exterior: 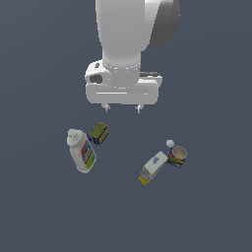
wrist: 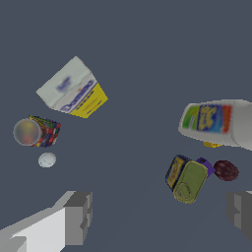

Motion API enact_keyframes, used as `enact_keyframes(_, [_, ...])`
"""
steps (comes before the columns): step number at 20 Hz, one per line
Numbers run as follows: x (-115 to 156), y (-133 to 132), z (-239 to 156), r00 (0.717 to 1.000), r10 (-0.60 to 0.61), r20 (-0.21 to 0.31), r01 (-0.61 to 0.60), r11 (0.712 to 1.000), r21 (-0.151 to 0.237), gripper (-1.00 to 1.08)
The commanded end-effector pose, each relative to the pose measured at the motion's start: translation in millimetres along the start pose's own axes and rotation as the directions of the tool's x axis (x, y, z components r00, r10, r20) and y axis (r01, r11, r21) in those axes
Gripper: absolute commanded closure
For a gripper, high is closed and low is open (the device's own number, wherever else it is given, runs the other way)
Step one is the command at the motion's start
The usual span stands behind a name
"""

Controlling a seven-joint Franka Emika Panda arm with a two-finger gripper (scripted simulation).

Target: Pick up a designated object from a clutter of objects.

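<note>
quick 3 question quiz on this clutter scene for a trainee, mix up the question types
1. True or false: the fingers are closed on the white bottle.
2. Multiple choice: what lies right beside the carton in the exterior view?
A. the olive-green tin
B. the colourful can
C. the white bottle
3. Fill in: the tiny white ball sits next to the ____.

Key
1. False. The fingers are spread apart above the floor, holding nothing.
2. B. The can sits at the carton's white end; the tin and bottle form a separate pair toward the exterior view's left.
3. Colourful can.
</note>
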State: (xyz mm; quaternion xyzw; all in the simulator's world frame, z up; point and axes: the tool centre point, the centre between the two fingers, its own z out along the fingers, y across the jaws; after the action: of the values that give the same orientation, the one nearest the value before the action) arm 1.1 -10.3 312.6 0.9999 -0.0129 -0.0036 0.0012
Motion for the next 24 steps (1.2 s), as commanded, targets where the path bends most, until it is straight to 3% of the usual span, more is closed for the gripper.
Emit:
enact_keyframes(1, [0.0, 0.0, 0.0, 1.000, 0.000, 0.000, 0.000, 1.000, 0.000, -0.92])
enact_keyframes(24, [7.2, -2.8, 1.0, 1.000, 0.016, 0.006, -0.016, 1.000, 0.011, -0.92])
